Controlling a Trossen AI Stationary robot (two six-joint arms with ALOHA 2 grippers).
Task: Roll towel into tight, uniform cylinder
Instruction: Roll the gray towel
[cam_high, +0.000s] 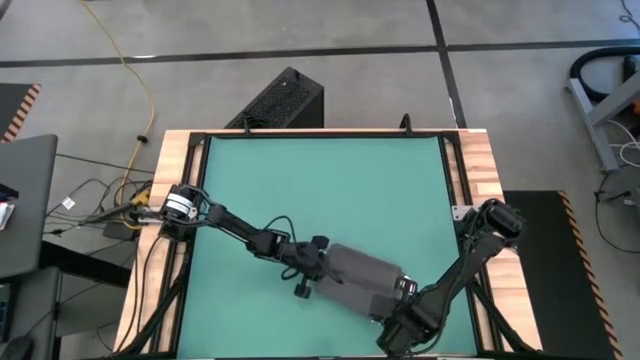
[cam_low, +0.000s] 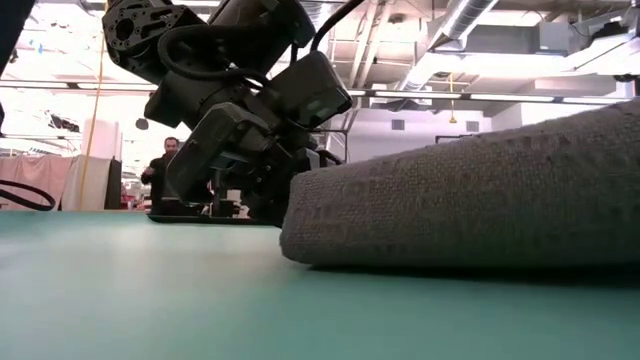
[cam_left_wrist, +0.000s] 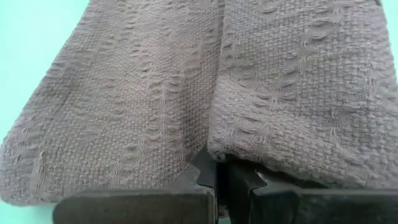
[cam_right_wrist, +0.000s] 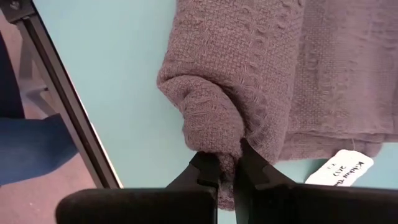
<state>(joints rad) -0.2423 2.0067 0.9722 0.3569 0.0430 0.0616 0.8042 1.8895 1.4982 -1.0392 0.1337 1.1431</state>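
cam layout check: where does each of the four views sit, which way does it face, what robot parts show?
High: overhead, straight down on the green mat; both arms, towel.
Low: table height, level across; left gripper beside the towel.
Left wrist: past its fingers, nipping the towel.
Right wrist: right gripper nipping the roll's end, white tag.
All four share the towel.

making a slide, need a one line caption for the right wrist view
Right claw pinches the rolled end of the grey towel on the green mat, white tag showing.
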